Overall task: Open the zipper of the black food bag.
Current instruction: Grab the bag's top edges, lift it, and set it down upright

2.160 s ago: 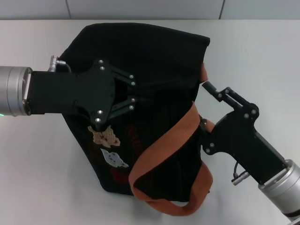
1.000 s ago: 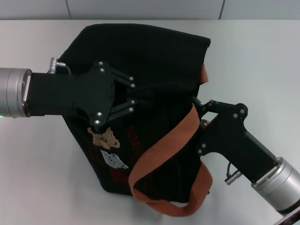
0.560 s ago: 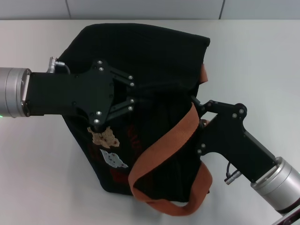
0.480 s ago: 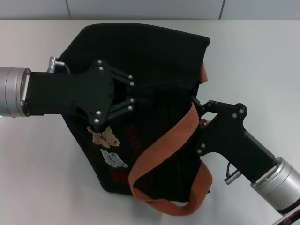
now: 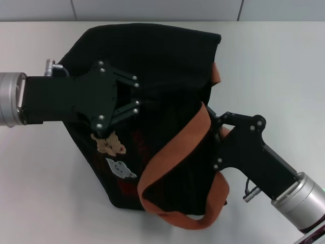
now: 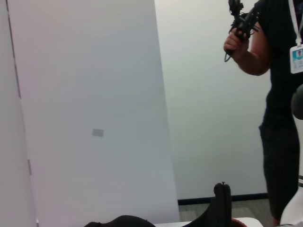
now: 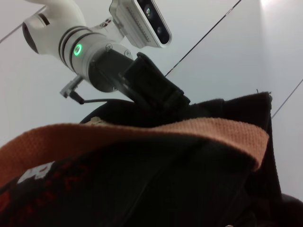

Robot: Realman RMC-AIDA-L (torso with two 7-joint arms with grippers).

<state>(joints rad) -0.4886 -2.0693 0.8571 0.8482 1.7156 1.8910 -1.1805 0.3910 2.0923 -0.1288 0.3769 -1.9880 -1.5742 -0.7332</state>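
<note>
The black food bag (image 5: pixel 167 56) lies on the white table, its bear print (image 5: pixel 107 143) facing me. One orange-brown handle (image 5: pixel 172 152) loops across its near half. My left gripper (image 5: pixel 144 96) reaches in from the left and is shut on a ridge of fabric on top of the bag. My right gripper (image 5: pixel 209 114) presses against the bag's right edge, just under the handle. The zipper is hidden against the black fabric. In the right wrist view the bag (image 7: pixel 189 189) and handle (image 7: pixel 142 132) fill the lower half of the frame, with the left gripper (image 7: pixel 156 90) beyond.
The white table (image 5: pixel 40 178) extends on all sides of the bag, and a wall runs along its far edge. In the left wrist view a person (image 6: pixel 279 94) stands by the wall.
My left gripper has pulled left and slightly away, and the bag shifted left with it. The right gripper moved down a little and closed at the bag's right edge.
</note>
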